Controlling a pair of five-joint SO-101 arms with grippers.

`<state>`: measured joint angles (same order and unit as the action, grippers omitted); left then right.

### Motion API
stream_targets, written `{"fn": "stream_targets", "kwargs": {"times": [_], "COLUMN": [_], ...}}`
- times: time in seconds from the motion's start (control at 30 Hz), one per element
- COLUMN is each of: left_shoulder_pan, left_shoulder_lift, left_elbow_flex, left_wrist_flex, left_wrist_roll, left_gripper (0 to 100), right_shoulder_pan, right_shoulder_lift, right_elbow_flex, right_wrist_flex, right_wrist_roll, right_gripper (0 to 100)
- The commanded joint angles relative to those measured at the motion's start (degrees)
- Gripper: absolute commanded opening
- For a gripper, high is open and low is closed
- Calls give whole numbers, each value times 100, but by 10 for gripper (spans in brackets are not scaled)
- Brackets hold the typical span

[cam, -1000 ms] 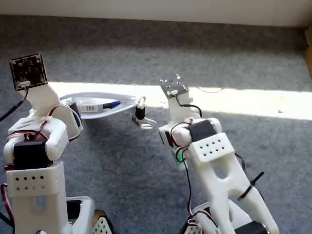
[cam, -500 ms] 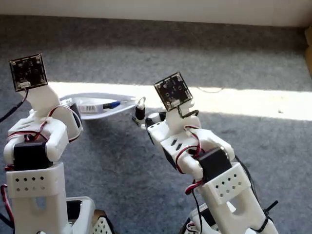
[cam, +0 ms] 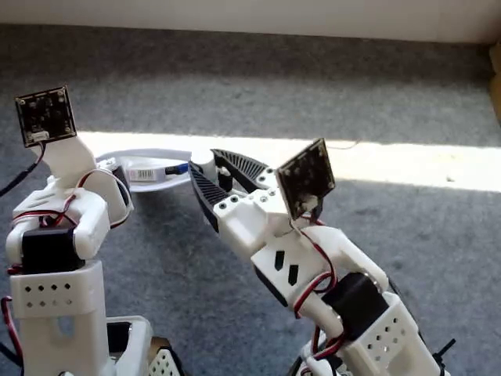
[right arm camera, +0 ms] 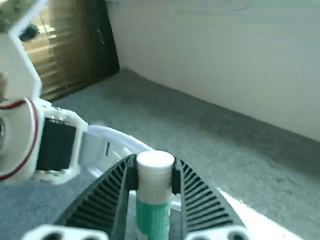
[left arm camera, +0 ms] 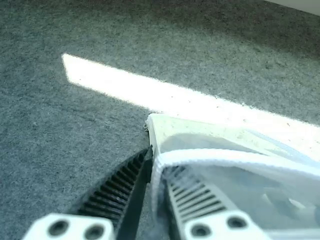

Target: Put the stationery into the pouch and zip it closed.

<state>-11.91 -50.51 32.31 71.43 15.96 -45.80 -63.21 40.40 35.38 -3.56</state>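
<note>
My right gripper (right arm camera: 153, 164) holds the glue stick (right arm camera: 152, 202) at the pouch's (cam: 145, 154) three o'clock end; my left gripper (left arm camera: 156, 172) grips its nine o'clock edge.

No print is legible: the glue stick (right arm camera: 154, 207) between the right gripper's (right arm camera: 154, 163) jaws and the white label (cam: 143, 173) in the pouch (cam: 160, 185) show nothing readable.

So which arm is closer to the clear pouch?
Left. The left gripper is clamped on the pouch edge; the right gripper, holding a glue stick, hangs by the pouch's other end.
</note>
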Motion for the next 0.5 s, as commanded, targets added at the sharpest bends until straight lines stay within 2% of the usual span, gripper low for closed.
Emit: {"fn": "stream_targets", "kwargs": {"times": [0.0, 0.2, 0.47], "left_shoulder_pan": [-92, -92, -92], "left_shoulder_lift": [13, 13, 13], "left_elbow_flex": [-4, -4, -4], "left_wrist_flex": [-79, -79, -79], "left_wrist_roll": [-53, -53, -53], "left_gripper": [7, 7, 7], "right_shoulder_pan": [-180, -180, -171], "right_shoulder_lift": [-171, -163, -163], "right_elbow_flex": [-224, -75, 1525], "right_wrist_flex": [-840, -1938, -4699], "right_wrist_roll": [-79, -79, -44], "right_gripper": [5, 5, 5]}}
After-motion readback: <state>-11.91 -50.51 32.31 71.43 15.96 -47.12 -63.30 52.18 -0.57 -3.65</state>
